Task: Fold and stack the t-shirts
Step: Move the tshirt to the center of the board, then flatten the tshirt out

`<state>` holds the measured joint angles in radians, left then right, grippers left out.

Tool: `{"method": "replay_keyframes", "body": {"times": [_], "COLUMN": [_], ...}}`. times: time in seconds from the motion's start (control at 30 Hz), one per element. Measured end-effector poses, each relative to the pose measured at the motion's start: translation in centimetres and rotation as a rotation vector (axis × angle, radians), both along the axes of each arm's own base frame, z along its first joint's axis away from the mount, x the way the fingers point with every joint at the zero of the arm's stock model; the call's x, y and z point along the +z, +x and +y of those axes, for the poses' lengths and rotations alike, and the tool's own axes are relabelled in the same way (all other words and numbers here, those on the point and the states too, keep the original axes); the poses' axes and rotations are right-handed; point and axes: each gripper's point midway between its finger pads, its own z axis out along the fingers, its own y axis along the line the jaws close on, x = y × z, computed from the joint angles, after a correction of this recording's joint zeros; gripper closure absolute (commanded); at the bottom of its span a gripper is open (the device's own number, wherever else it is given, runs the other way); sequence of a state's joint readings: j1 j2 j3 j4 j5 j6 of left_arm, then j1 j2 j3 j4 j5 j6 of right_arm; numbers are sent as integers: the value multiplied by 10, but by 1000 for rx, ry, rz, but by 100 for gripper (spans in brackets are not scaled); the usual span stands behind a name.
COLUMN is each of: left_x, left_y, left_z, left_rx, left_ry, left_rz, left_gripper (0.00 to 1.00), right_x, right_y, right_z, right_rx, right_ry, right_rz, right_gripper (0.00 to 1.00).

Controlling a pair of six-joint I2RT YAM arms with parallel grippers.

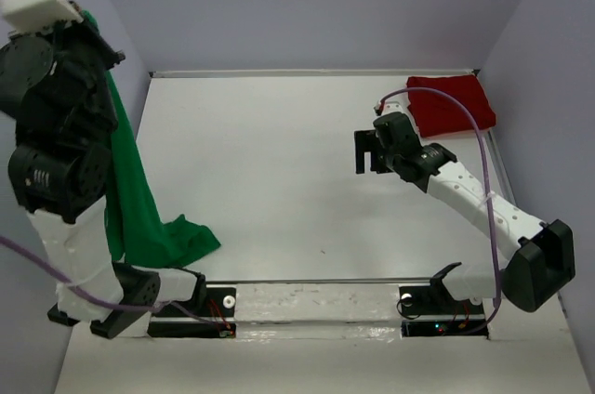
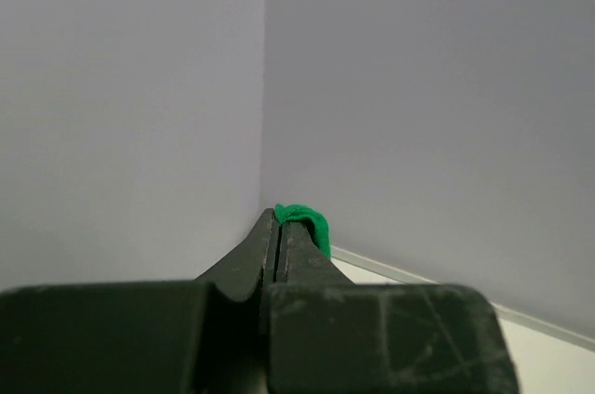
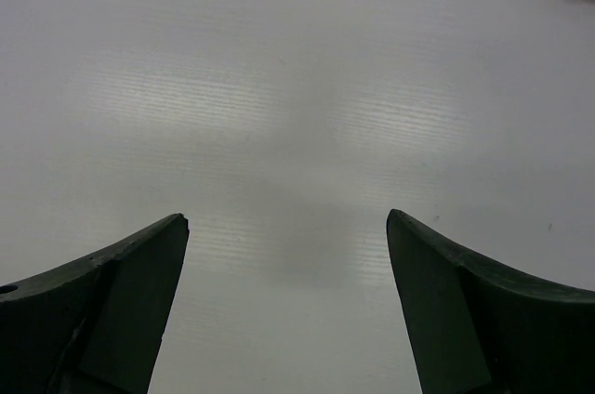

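Clenched tight: left pincer, jaws pressed flat together on a pinch of the green t-shirt, with a small tuft poking past the tips. Held high in the far-left corner, close to the pale walls. From overhead, cloth hanging from that grip in a long drape along the left arm, lower end heaped on the desk near the left base.

Released: right pincer, fingers spread wide, nothing between them but bare desk below. From overhead, hovering right of centre, near the dark red t-shirt and not touching it. That one lying in the far-right corner as a compact rectangle, apparently folded already.

Step in hand, as judged: lifting the green t-shirt to let it hang out before laying it flat. Folding not yet begun, stacking further off. Next move probably calls for carrying the drape over the open middle of the desk and lowering it so it spreads instead of bunching. Likely needs the right pincer across to take a second edge. Risk: such a thin pinch slipping free.

Views compared:
- Left wrist: gives the bite and the tuft, nothing of the drape.
- Overhead: gives drape and heap, but hides the grip behind the arm.
- Right wrist: confirms the empty gap and catches only a red sliver at its top-right edge.
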<state>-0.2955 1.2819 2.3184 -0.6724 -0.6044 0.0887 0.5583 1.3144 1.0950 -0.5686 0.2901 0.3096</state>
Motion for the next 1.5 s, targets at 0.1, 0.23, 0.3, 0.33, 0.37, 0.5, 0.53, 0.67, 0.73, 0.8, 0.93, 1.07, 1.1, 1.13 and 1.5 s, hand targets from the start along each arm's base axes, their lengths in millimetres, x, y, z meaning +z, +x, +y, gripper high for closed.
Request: {"method": "replay_keyframes", "body": {"times": [0.1,0.23,0.3,0.33,0.37,0.5,0.53,0.67,0.73,0.8,0.93,1.07,1.1,1.13,1.5], "left_x": [-6,-63,-122,-158,-191,-304,-325,-355,-347,-335,-295,-226,-198,-178,-3], "left_y": [62,151,203,225,241,267,267,254,253,251,247,221,209,199,-3], "left_z": [-36,-99,-148,-174,-199,-268,-279,-311,-319,-319,-299,-252,-231,-217,-2], "left_rx": [-103,-264,-365,-419,-472,-610,-636,-729,-759,-766,-709,-597,-556,-529,-45], "left_ry": [0,12,29,39,49,84,87,91,85,80,72,68,63,58,-77], "left_rz": [40,195,328,401,471,699,742,808,780,752,672,549,495,455,-42], "left_gripper": [100,100,100,100,100,100,100,100,100,100,100,100,100,100,100], "right_x": [3,5,6,7,7,9,9,4,2,-1,-7,-15,-16,-17,38], "right_y": [-2,-6,-7,-7,-7,-8,-8,-11,-12,-13,-15,-15,-15,-16,3], "right_z": [-3,-9,-10,-10,-10,-11,-11,-11,-10,-7,1,8,10,11,-4], "right_rx": [-8,-27,-38,-45,-49,-64,-67,-67,-65,-62,-45,-31,-27,-24,-146], "right_ry": [0,4,9,13,15,26,27,13,10,9,0,-14,-18,-22,-100], "right_rz": [-13,-24,-24,-26,-27,-33,-32,-14,-4,2,20,40,43,45,-108], "right_gripper": [7,7,7,7,7,7,7,7,7,7,7,7,7,7,100]}}
